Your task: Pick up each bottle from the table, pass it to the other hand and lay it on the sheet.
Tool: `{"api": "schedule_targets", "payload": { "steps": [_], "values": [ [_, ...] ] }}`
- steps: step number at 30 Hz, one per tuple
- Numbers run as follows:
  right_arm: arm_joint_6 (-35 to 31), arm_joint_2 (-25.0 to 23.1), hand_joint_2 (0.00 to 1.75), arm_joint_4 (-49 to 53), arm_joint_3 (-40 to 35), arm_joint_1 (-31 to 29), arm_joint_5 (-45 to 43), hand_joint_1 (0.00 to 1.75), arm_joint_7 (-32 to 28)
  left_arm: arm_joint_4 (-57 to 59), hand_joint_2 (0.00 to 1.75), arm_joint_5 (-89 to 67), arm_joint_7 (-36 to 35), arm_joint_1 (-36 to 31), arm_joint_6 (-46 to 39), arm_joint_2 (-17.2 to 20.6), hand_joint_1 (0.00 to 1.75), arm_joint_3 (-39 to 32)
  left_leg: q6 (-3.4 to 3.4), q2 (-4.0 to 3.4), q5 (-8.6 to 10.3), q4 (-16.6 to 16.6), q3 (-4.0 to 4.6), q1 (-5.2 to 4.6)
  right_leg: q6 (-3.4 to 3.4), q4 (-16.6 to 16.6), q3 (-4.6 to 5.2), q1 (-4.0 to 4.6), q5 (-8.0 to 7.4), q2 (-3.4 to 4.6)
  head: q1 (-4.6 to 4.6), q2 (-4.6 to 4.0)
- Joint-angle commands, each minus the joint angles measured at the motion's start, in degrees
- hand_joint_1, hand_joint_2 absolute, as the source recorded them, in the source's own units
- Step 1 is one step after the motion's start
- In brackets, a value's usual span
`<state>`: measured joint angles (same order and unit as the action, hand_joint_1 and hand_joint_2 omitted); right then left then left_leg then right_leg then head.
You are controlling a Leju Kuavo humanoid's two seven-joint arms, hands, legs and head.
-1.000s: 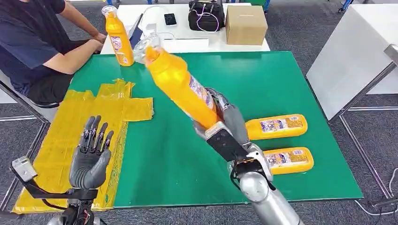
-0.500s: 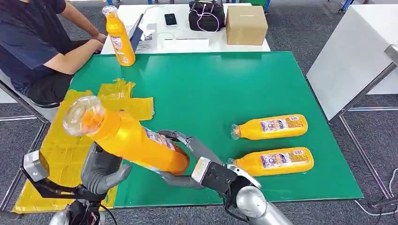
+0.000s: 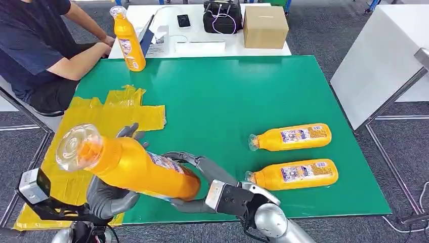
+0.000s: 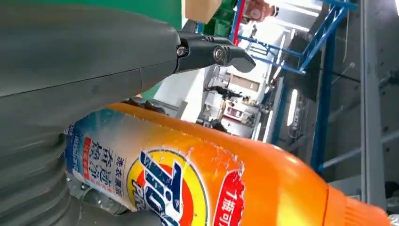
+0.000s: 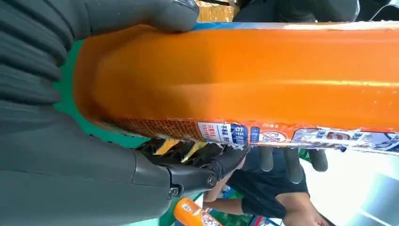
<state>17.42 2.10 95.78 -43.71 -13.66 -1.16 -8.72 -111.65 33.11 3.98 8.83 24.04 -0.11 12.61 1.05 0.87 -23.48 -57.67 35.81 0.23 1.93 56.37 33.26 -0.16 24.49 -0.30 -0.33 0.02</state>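
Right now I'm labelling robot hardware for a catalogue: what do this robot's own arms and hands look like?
Both hands, the left hand and the right hand, are matte dark grey with darker jointed fingers and a ribbed grey cover at the wrist. The right arm is rounded silver metal with black cables near the wrist. A small silver-grey camera block sits on a black bracket beside the left wrist.
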Motion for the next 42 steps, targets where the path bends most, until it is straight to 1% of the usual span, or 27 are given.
{"api": "schedule_targets", "payload": {
  "steps": [1, 2, 4, 7, 9, 10, 12, 13, 16, 17, 18, 19, 21, 23, 26, 27, 28, 30, 31, 32, 34, 35, 36, 37, 38, 39, 42],
  "values": [
    [2.4, 1.1, 1.75, -2.5, -1.9, -1.5, -0.8, 1.75, -0.8, 1.3, 1.75, -0.4, 0.0, -2.0, 3.9, 3.9, 0.0, 3.1, -0.08, -0.19, -0.23, 0.0, -0.57, 0.1, -0.04, -0.1, -0.64, 0.12, 0.16, 0.09, 0.0, 0.0],
    [2.6, 1.1, 1.75, -2.6, -2.0, -1.6, -0.8, 1.75, -0.9, 1.5, 1.75, -0.1, 0.0, -2.1, 4.6, 4.2, 0.0, 3.3, -0.03, -0.03, -0.04, 0.0, -0.14, 0.03, -0.01, -0.1, -0.17, 0.03, 0.04, -0.01, 0.0, 0.0],
    [2.7, 1.1, 1.75, -2.6, -2.0, -1.6, -0.9, 1.75, -0.9, 1.6, 1.75, -0.2, -0.1, -2.1, 5.0, 4.4, 0.0, 3.5, -0.06, -0.11, -0.13, 0.0, -0.35, 0.05, -0.04, -0.1, -0.39, 0.06, 0.1, 0.05, 0.0, 0.0],
    [3.4, 1.1, 1.75, -3.1, -2.1, -1.8, -1.2, 1.75, -0.9, 1.5, 1.75, -0.5, 0.0, -2.1, 6.8, 5.1, 0.0, 3.8, -0.03, -0.04, -0.03, 0.0, -0.13, 0.01, -0.02, 0.0, -0.14, 0.01, 0.03, 0.01, 0.0, 0.0],
    [3.7, 1.8, 1.75, -3.8, -2.4, -1.6, -1.4, 1.75, -1.1, 1.5, 1.75, 0.9, 0.3, -1.7, 8.7, 5.9, 0.0, 4.0, -0.06, -0.11, -0.11, 0.0, -0.32, 0.03, -0.04, -0.1, -0.34, 0.04, 0.08, 0.06, 0.02, 0.0],
    [3.7, 2.3, 1.75, -4.1, -2.6, -1.4, -1.2, 1.75, -1.7, 1.5, 1.75, 2.0, 0.3, -1.4, 9.6, 6.3, 0.0, 4.1, -0.03, -0.04, -0.03, 0.0, -0.15, 0.01, -0.02, -0.1, -0.16, 0.01, 0.03, 0.01, 0.0, 0.0],
    [3.5, 2.8, 1.75, -5.1, -2.8, -1.2, -0.7, 1.75, -2.2, 1.4, 1.75, 3.5, 0.0, -0.9, 10.7, 6.6, 0.0, 3.8, -0.06, -0.09, -0.1, 0.1, -0.34, 0.05, -0.03, -0.1, -0.37, 0.06, 0.07, 0.04, 0.0, 0.0],
    [3.5, 2.8, 1.75, -5.5, -2.8, -1.2, -0.7, 1.75, -2.2, 1.3, 1.75, 3.7, -0.1, -0.8, 10.8, 6.5, 0.0, 3.7, -0.03, -0.05, -0.05, 0.1, -0.2, 0.02, -0.01, -0.1, -0.21, 0.02, 0.03, 0.02, 0.0, 0.0],
    [3.1, 2.6, 1.75, -7.7, -3.0, -1.6, -0.2, 1.75, -2.2, 1.4, 1.75, 5.6, -0.9, -1.0, 11.5, 6.7, 0.0, 4.0, -0.05, -0.13, -0.13, 0.1, -0.43, 0.06, -0.03, -0.2, -0.46, 0.07, 0.08, 0.07, 0.0, 0.0],
    [3.0, 2.5, 1.75, -8.5, -3.1, -1.7, -0.2, 1.75, -2.1, 1.5, 1.75, 6.0, -1.0, -1.1, 11.8, 6.8, 0.0, 4.2, -0.03, -0.07, -0.05, 0.1, -0.23, 0.02, -0.01, -0.1, -0.25, 0.03, 0.03, 0.04, 0.0, 0.0],
    [2.7, 2.3, 1.75, -9.6, -3.1, -1.9, -0.2, 1.75, -1.9, 1.6, 1.75, 6.3, -1.1, -1.1, 12.0, 6.9, 0.0, 4.5, -0.04, -0.09, -0.08, 0.1, -0.32, 0.03, -0.01, -0.1, -0.34, 0.04, 0.04, 0.05, 0.0, 0.0],
    [2.6, 2.3, 1.75, -10.0, -3.0, -2.0, -0.2, 1.75, -1.9, 1.6, 1.75, 6.4, -1.2, -1.1, 12.1, 6.9, 0.0, 4.7, -0.02, -0.05, -0.03, 0.1, -0.18, 0.02, -0.01, -0.1, -0.2, 0.02, 0.02, 0.02, 0.0, 0.0],
    [2.6, 2.3, 1.75, -10.0, -3.0, -2.0, -0.2, 1.75, -1.9, 1.6, 1.75, 6.4, -1.2, -1.1, 12.1, 6.9, 0.0, 4.7, -0.05, -0.11, -0.09, 0.1, -0.35, 0.04, -0.02, -0.1, -0.38, 0.05, 0.05, 0.06, 0.0, 0.0],
    [2.6, 2.3, 1.75, -10.0, -3.0, -2.0, -0.2, 1.75, -1.9, 1.6, 1.75, 6.4, -1.2, -1.1, 12.1, 6.9, 0.0, 4.7, -0.05, -0.11, -0.1, 0.1, -0.34, 0.04, -0.02, -0.1, -0.37, 0.05, 0.06, 0.06, 0.02, 0.0],
    [2.1, 1.9, 1.75, -11.9, -3.0, -2.4, -0.4, 1.75, -1.1, 1.6, 1.75, 6.6, -1.4, -1.4, 12.0, 7.0, 0.0, 5.1, -0.03, -0.06, -0.05, 0.1, -0.22, 0.01, -0.02, -0.1, -0.24, 0.01, 0.04, 0.03, 0.0, 0.0],
    [2.0, 1.7, 1.75, -12.7, -3.0, -2.7, -0.5, 1.75, -0.9, 1.8, 1.75, 6.8, -1.5, -1.6, 11.9, 7.0, 0.0, 5.2, -0.05, -0.09, -0.09, 0.1, -0.31, 0.05, -0.02, -0.1, -0.35, 0.05, 0.06, 0.04, 0.0, 0.0],
    [2.0, 1.5, 1.75, -13.4, -3.1, -3.0, -0.5, 1.75, -1.0, 1.9, 1.75, 6.7, -1.7, -1.7, 11.8, 7.0, 0.0, 5.3, -0.03, -0.06, -0.04, 0.1, -0.19, 0.02, -0.01, -0.1, -0.2, 0.02, 0.02, 0.03, 0.0, 0.0],
    [2.0, -0.8, 1.75, -14.7, -2.9, -4.4, -0.4, 1.75, 0.7, 2.3, 1.75, 5.6, -2.5, -2.8, 10.4, 6.2, 0.0, 5.7, -0.05, -0.11, -0.09, 0.1, -0.34, 0.04, -0.03, -0.1, -0.36, 0.05, 0.06, 0.06, 0.0, 0.0],
    [1.9, -1.2, 1.75, -15.0, -2.8, -4.6, -0.3, 1.75, 1.0, 2.2, 1.75, 4.9, -2.7, -3.0, 9.9, 6.1, 0.0, 5.8, -0.04, -0.11, -0.06, 0.0, -0.23, 0.03, -0.02, -0.1, -0.23, 0.04, 0.03, 0.07, 0.0, 0.0],
    [1.9, -1.5, 1.75, -15.1, -2.8, -4.8, -0.3, 1.75, 1.1, 2.3, 1.75, 4.8, -2.7, -3.1, 9.9, 6.1, 0.0, 5.9, -0.03, -0.08, -0.01, 0.0, -0.11, 0.0, -0.01, 0.0, -0.1, 0.0, 0.0, 0.05, 0.0, 0.0],
    [1.9, -1.5, 1.75, -15.1, -2.8, -4.8, -0.3, 1.75, 1.1, 2.3, 1.75, 4.8, -2.7, -3.1, 9.9, 6.1, 0.0, 5.9, -0.05, -0.14, -0.07, 0.0, -0.27, 0.04, -0.02, -0.1, -0.27, 0.05, 0.03, 0.08, 0.0, 0.0],
    [1.9, -1.4, 1.75, -15.0, -2.7, -4.7, -0.2, 1.75, 1.2, 2.1, 1.75, 3.8, -2.7, -2.9, 9.4, 6.2, 0.0, 5.7, -0.03, -0.07, -0.02, 0.0, -0.18, 0.02, -0.01, -0.1, -0.18, 0.02, 0.01, 0.02, 0.0, 0.0],
    [1.8, -1.4, 1.75, -14.9, -2.6, -4.6, -0.2, 1.75, 1.4, 1.8, 1.75, 1.6, -2.4, -2.7, 8.3, 6.1, 0.0, 5.5, -0.05, -0.09, -0.07, 0.0, -0.3, 0.04, -0.02, -0.1, -0.31, 0.05, 0.05, 0.03, 0.0, 0.0],
    [1.7, -1.3, 1.75, -14.7, -2.5, -4.5, 0.0, 1.75, 1.5, 1.3, 1.75, -1.3, -2.0, -2.5, 6.9, 5.9, 1.75, 5.3, -0.03, -0.03, -0.01, 0.0, -0.16, 0.01, -0.01, -0.1, -0.17, 0.02, 0.01, 0.0, 0.0, 0.0],
    [1.6, -1.3, 1.75, -14.4, -2.4, -4.4, 0.2, 1.75, 1.7, 0.8, 1.75, -4.4, -1.4, -2.3, 5.5, 5.6, 1.75, 5.0, -0.03, -0.1, -0.07, 0.0, -0.27, 0.03, -0.01, -0.1, -0.29, 0.04, 0.04, 0.05, 0.0, 0.0],
    [1.4, -1.1, 1.75, -14.0, -2.3, -4.2, 0.3, 1.75, 1.9, 0.3, 1.75, -6.3, -1.2, -2.2, 4.8, 5.5, 1.75, 4.9, -0.02, -0.09, -0.04, 0.0, -0.15, 0.01, 0.0, 0.0, -0.15, 0.01, 0.02, 0.06, 0.0, 0.0],
    [1.2, -1.0, 1.75, -13.8, -2.0, -4.0, 0.5, 1.75, 2.2, -0.2, 1.75, -9.9, -1.1, -2.3, 3.8, 5.3, 1.75, 5.1, -0.03, -0.08, -0.06, 0.0, -0.16, 0.03, 0.0, 0.0, -0.19, 0.03, 0.04, 0.04, 0.0, 0.0]
  ]
}}
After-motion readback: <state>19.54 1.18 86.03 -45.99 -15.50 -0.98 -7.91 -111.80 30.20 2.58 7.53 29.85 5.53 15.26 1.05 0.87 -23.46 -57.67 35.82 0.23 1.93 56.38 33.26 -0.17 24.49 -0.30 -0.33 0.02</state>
